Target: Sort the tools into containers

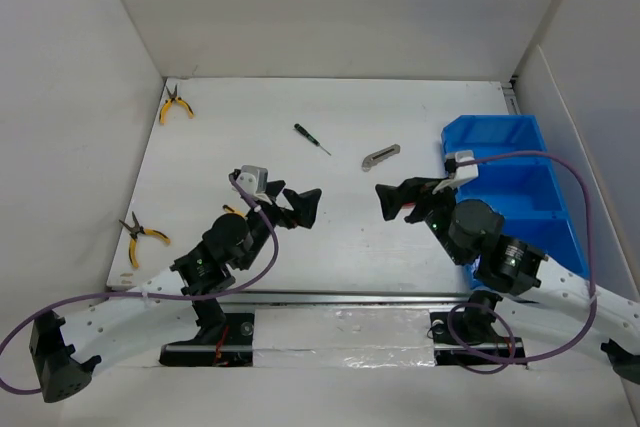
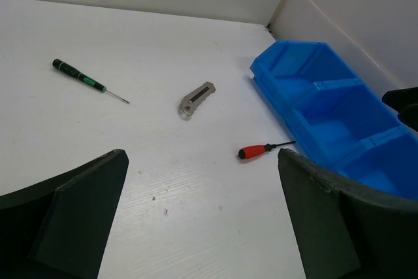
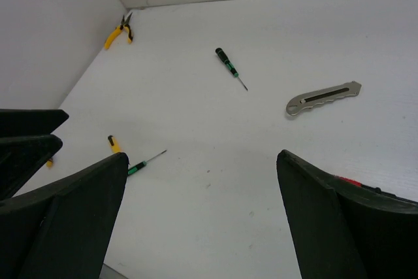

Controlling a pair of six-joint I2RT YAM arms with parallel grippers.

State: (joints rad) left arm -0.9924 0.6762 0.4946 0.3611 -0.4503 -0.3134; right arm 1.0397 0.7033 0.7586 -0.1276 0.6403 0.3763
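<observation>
Both grippers are open, empty and above the table, facing each other: my left gripper and my right gripper. A grey utility knife and a dark screwdriver lie beyond them. A red screwdriver lies beside the blue bin, whose compartments look empty. Yellow pliers lie at the far left corner, a second pair at the left edge. A yellow screwdriver handle shows beside my right gripper's left finger.
White walls enclose the table on the left, back and right. The bin stands against the right wall. A green-collared shaft pokes out from behind my right gripper's left finger. Purple cables loop around both arm bases.
</observation>
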